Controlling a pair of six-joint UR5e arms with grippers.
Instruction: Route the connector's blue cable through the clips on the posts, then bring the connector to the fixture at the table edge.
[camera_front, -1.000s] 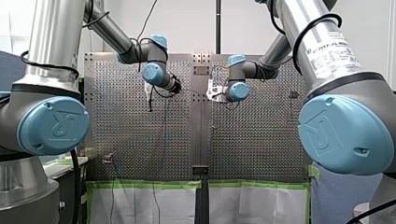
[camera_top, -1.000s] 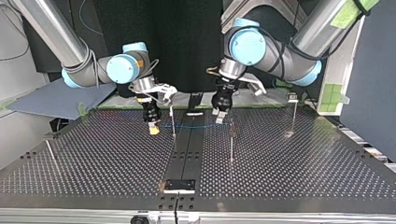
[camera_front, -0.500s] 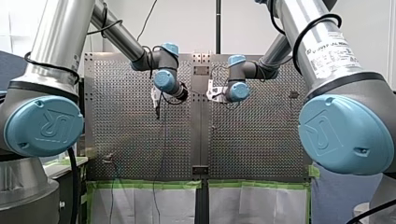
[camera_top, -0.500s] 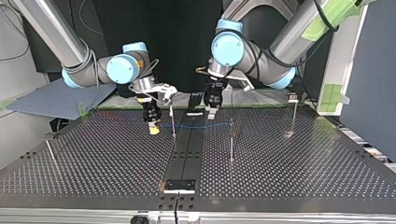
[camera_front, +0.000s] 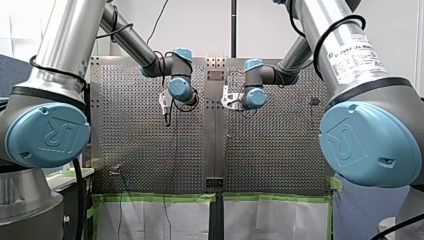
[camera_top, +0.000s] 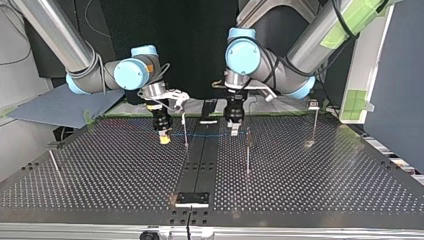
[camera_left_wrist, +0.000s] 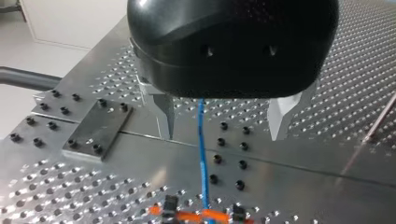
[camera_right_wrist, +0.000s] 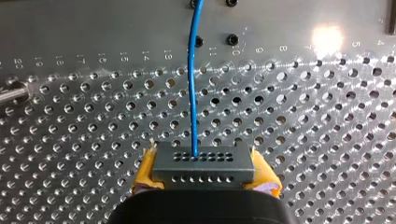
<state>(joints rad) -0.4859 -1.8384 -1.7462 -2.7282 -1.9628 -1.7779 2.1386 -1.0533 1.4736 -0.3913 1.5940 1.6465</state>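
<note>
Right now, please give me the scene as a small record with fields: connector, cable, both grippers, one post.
connector: dark, rows of holes, held between yellow pads
blue cable: leaves the connector, runs over the perforated table
right gripper: shut on the connector
left gripper: open, one finger each side of the cable, gaps both sides
post beside left gripper: upright; cable reaches it, clipping too small to tell

The connector (camera_right_wrist: 203, 165) sits clamped between my right gripper's (camera_right_wrist: 205, 176) fingers. The cable (camera_right_wrist: 192, 84) runs straight ahead of it over the table (camera_right_wrist: 303, 116) and passes between my left gripper's (camera_left_wrist: 223, 133) spread fingers, touching neither. In the top view a post (camera_top: 185, 131) stands between the grippers, just beside my right one. A second post (camera_top: 247, 152) stands just beside my left, on the side away from my right.
</note>
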